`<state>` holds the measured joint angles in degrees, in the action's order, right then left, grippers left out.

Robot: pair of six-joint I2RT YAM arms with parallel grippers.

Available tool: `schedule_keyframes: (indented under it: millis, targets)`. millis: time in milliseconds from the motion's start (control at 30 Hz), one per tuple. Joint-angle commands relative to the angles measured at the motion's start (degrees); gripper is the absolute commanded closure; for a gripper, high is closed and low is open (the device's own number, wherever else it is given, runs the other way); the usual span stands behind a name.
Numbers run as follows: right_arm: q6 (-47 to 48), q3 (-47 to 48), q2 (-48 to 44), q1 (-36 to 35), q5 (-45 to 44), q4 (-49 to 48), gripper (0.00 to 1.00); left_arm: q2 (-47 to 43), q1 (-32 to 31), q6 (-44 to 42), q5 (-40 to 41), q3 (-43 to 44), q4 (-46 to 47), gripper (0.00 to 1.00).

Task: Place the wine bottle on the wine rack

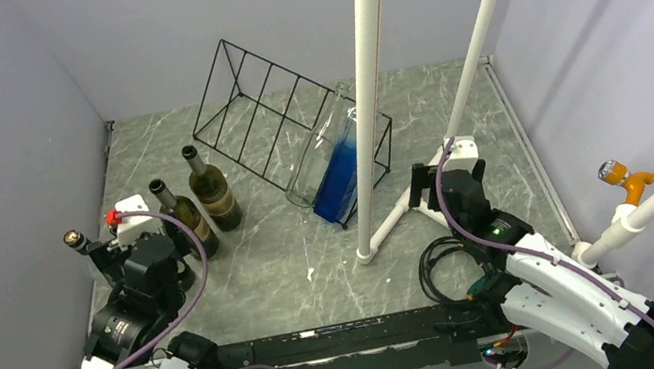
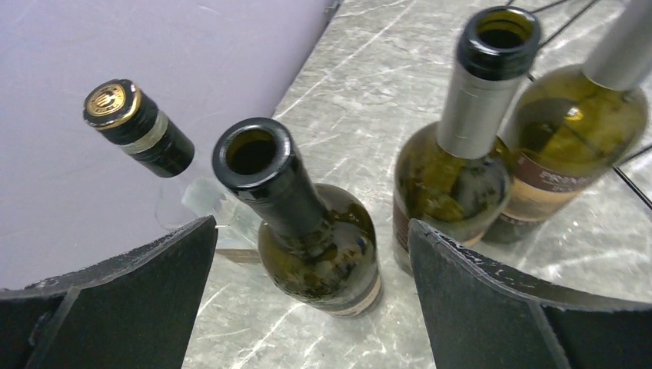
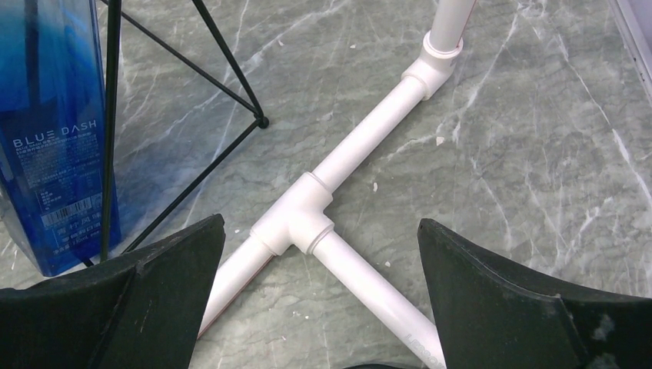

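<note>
Left wrist view gives me four upright bottles on the bench. There is a dark wine bottle with an open mouth and a gold-capped bottle close to the wall. A silver-foil bottle, also open at the mouth, stands next, with a labelled bottle just beside it at the right edge.

From top external I count one wine rack, standing at the back of the bench, close beside the upright group. Two bottles lie on its slanted bars, side by side at its right end: a blue bottle and a clear bottle.

Two white pipe poles rise from the bench. The left one cuts across the rack's right end in that view. On the right wrist camera I see their base pipes meet in a tee joint lying flat on the bench.

The left tool is spread wide, its fingers on either side of the wine bottle. I see a gap on each side, so it grips nothing. The wine bottle stands on the bench at the near left, and I cannot pick it out under the arm from above.

The right tool is also wide apart and hangs over the tee joint, holding nothing. The blue bottle's base and a corner of the rack are off to its left.
</note>
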<state>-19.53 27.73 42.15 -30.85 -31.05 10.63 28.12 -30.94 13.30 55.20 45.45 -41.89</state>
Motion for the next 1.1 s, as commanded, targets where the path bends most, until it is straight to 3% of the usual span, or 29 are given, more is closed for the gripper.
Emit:
schedule_keyframes:
  millis: [0,100,333,800,1067]
  targets:
    - [-0.3,0.6,0.9,0.1,-0.1,-3.2,0.00,-1.4,5.2,-1.5,-0.1,-2.8,8.4,0.01]
    - [-0.2,0.7,1.8,0.1,0.1,-3.7,0.00,-0.6,9.1,-1.2,-4.3,-3.9,9.9,0.02]
    - [-0.2,-0.2,2.0,0.1,0.4,-4.8,0.00,3.2,15.0,-0.6,-11.2,-3.2,10.5,0.23]
    - [-0.3,-1.4,0.7,0.1,1.0,-5.8,0.00,2.8,15.9,-1.5,-12.9,-2.9,8.5,0.70]
    - [-0.4,-1.7,-0.2,0.1,1.1,-5.8,0.00,1.9,15.9,-0.1,-13.8,0.3,4.1,0.80]
